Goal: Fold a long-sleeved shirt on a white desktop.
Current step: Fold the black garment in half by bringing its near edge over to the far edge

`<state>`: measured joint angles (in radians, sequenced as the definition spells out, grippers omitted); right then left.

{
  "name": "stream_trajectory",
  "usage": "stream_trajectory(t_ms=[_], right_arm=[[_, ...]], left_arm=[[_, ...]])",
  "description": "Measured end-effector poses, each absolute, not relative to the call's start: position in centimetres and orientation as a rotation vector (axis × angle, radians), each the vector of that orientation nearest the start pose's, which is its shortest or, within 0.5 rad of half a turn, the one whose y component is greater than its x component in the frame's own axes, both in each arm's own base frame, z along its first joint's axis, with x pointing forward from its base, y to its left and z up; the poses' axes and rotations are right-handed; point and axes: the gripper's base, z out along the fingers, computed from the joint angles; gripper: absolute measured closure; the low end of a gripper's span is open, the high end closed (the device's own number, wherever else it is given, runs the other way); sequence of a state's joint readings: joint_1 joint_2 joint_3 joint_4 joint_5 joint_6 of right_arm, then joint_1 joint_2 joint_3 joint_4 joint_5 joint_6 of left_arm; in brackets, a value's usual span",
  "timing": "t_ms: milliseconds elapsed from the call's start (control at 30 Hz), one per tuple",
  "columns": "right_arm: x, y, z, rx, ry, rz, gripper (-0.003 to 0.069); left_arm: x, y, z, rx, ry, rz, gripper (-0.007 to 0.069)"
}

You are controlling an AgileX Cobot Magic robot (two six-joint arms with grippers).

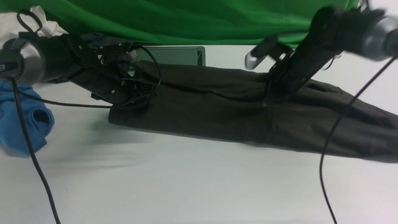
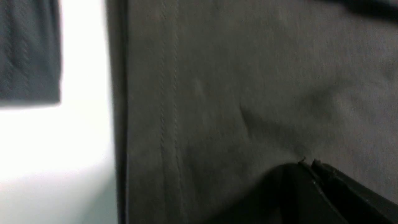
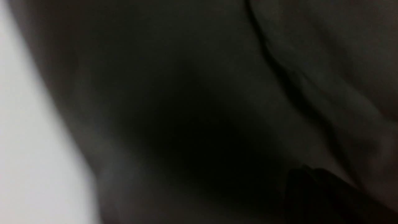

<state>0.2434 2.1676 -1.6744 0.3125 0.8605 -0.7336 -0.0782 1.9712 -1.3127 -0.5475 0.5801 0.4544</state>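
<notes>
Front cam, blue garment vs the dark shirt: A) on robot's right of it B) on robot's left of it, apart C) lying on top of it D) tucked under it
B: the blue garment lies left of the long-sleeved shirt, with bare white desktop between them.

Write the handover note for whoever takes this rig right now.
Left pincer: shut, tips against the dark brown shirt near its hem end; I cannot tell whether cloth is pinched.
Right pincer: shut, tips down at the shirt's middle, where creases gather.
Shirt: lies as a long narrow band across the white desktop.
Done: apparently the lengthwise fold.
To do: probably the crosswise folds into a compact stack.
</notes>
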Motion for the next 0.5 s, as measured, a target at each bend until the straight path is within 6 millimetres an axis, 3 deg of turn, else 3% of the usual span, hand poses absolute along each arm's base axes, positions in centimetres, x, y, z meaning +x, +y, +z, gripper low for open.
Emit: stream_trajectory(t_ms=[67,200,300,433,500], right_arm=[[45.2,13.1,15.9,-1.014,2.497,0.206,0.0622],[47.3,12.6,16.2,-0.810,2.351,0.113,0.0620],[49.8,10.5,18.2,-0.506,2.154,0.047,0.0614],[51.1,8.4,19.9,-0.313,2.084,0.065,0.0598],[51.3,7.4,21.4,-0.247,2.141,0.124,0.0568]], left_arm=[[40.6,-5.8,17.3,0.180,2.637,-0.412,0.0605],[40.6,-5.8,17.3,0.182,2.635,-0.408,0.0605],[40.6,-5.7,17.3,0.184,2.635,-0.405,0.0605],[40.6,-5.7,17.3,0.192,2.635,-0.400,0.0605],[40.6,-5.7,17.2,0.204,2.643,-0.396,0.0605]])
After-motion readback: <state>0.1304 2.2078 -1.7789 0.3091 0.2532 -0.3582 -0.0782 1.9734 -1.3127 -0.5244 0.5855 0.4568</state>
